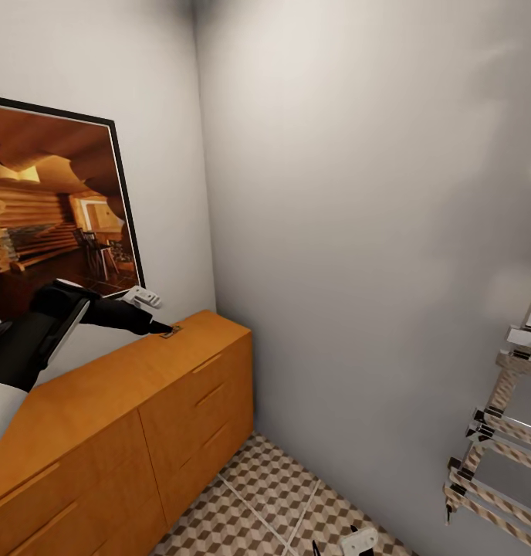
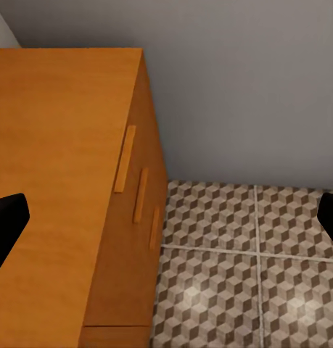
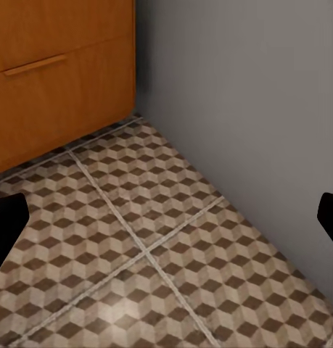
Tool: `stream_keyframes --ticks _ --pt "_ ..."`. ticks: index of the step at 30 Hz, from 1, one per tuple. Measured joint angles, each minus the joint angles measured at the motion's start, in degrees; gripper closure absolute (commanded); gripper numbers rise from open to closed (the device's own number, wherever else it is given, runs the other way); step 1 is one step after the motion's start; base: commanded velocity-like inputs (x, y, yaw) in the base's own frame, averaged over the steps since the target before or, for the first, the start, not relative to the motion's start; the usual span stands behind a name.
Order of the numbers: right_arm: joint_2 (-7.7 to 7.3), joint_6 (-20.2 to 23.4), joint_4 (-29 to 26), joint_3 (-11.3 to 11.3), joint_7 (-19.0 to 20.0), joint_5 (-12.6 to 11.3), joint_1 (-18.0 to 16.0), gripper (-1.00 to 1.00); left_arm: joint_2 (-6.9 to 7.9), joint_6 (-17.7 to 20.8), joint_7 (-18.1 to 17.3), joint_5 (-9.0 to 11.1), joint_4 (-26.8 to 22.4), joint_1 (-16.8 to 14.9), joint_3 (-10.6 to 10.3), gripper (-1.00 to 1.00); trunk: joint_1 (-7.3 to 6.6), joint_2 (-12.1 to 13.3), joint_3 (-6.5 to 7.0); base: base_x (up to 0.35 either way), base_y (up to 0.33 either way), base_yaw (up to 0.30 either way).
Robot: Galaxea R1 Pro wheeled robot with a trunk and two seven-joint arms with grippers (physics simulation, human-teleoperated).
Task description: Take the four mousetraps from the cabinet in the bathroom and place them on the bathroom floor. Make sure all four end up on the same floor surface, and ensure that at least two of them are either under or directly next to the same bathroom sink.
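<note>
The left gripper [image 1: 161, 328] reaches over the cabinet [image 1: 142, 417] top toward its far back corner, its fingertips well short of a small tan-and-dark piece that looks like a mousetrap [image 1: 172, 331], lying close to the back edge beside the framed picture [image 1: 57, 208] on the wall. The fingers do not touch it and merely overlap it in the head view. In the left wrist view the two dark fingers sit at opposite sides of the frame, so the jaws stand well apart, with nothing visible between them. The mousetrap lies off to the left of the left gripper; its long axis seems to run roughly along the cabinet's back edge, though that is uncertain. The right gripper [image 3: 166, 217], jaws likewise spread and empty, hangs low over the floor [image 3: 159, 246] near the cabinet's end and the wall. The left arm is clearly the nearer one for the pickup.
</note>
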Motion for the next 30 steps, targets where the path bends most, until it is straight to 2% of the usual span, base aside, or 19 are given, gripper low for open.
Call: stream_keyframes --ticks 14,21,30 --pt "-0.29 0.00 0.00 0.00 0.01 -0.05 0.00 -1.00 0.01 0.00 -0.02 -0.02 0.20 0.00 0.00 -1.00 -0.01 -0.01 0.00 0.030 0.000 0.000" --pt "-0.22 0.00 0.00 0.00 -0.03 -0.05 0.00 -1.00 0.01 -0.06 0.06 -0.20 1.12 0.00 0.00 -1.00 -0.02 -0.01 0.00 0.211 0.000 0.000" --pt "-0.12 0.00 0.00 0.00 -0.07 -0.04 0.00 -1.00 0.01 -3.22 0.04 -1.01 1.98 0.00 -0.01 -1.00 -0.02 -0.01 0.00 0.244 0.000 0.000"
